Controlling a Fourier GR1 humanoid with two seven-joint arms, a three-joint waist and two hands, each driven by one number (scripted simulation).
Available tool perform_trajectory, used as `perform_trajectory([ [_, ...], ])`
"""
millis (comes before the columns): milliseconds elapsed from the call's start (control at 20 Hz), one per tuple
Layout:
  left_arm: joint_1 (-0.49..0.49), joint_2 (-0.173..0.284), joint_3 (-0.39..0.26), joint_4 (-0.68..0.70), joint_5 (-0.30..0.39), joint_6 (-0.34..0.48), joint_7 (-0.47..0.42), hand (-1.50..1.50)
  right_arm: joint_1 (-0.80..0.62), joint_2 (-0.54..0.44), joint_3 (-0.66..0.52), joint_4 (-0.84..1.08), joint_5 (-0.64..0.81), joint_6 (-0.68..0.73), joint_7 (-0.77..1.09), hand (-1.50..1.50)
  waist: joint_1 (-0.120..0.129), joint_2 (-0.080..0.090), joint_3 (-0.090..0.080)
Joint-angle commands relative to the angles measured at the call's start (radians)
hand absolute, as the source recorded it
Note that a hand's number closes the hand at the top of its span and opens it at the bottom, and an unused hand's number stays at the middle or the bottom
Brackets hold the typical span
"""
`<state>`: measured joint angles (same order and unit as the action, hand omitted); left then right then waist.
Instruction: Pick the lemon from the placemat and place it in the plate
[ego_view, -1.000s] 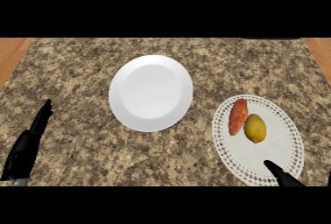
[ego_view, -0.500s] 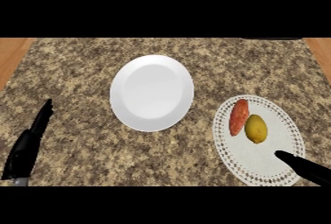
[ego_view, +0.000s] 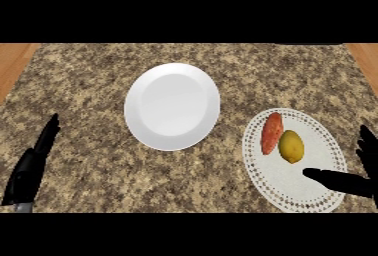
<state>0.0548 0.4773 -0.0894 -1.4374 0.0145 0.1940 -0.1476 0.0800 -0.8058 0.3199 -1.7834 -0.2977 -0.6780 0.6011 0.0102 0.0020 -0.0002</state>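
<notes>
Lemon lay on the white round placemat at the right side of the granite counter, untouched. An orange-red elongated vegetable lay just beside it on the left, the two touching or nearly so along their sides; could not tell which.

White plate sat near the counter's middle, well apart from the placemat's left rim, nothing on it.

Right hand showed at the lower right, over the placemat's near edge. One dark digit stretched straight leftward above the mat, tip pointing at the space below the lemon, apart from it. Further fingers stood spread and straight at the view's right edge. Hand spread wide, holding nothing.

Left hand rested at the lower left edge of the view, fingers straight and together, pointing up the counter, holding nothing, far from plate and placemat.

Wood surface showed beyond the counter's left and right sides
</notes>
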Motion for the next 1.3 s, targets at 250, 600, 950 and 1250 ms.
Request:
perform_trajectory([
  [250, -0.018, -0.027, 0.070, 0.028, -0.009, -0.056, -0.012, 0.00, -0.166, 0.163, -0.015, 0.267, 0.060, 0.200, -0.045, -1.50, -0.004, 0.000, 0.000],
  [600, 0.044, -0.049, 0.096, -0.017, -0.056, -0.091, -0.013, 0.00, -0.110, 0.260, -0.035, 0.259, 0.125, 0.278, -0.074, -1.50, -0.008, -0.002, 0.000],
  [950, 0.061, -0.096, 0.110, -0.031, -0.118, -0.104, -0.026, 0.00, -0.150, 0.373, -0.089, 0.441, 0.194, 0.352, -0.144, -1.50, -0.007, -0.002, 0.000],
  [1250, 0.042, -0.128, 0.131, -0.069, -0.142, -0.128, 0.020, 0.00, -0.198, 0.457, -0.151, 0.584, 0.248, 0.388, -0.239, -1.50, -0.005, -0.001, 0.001],
])
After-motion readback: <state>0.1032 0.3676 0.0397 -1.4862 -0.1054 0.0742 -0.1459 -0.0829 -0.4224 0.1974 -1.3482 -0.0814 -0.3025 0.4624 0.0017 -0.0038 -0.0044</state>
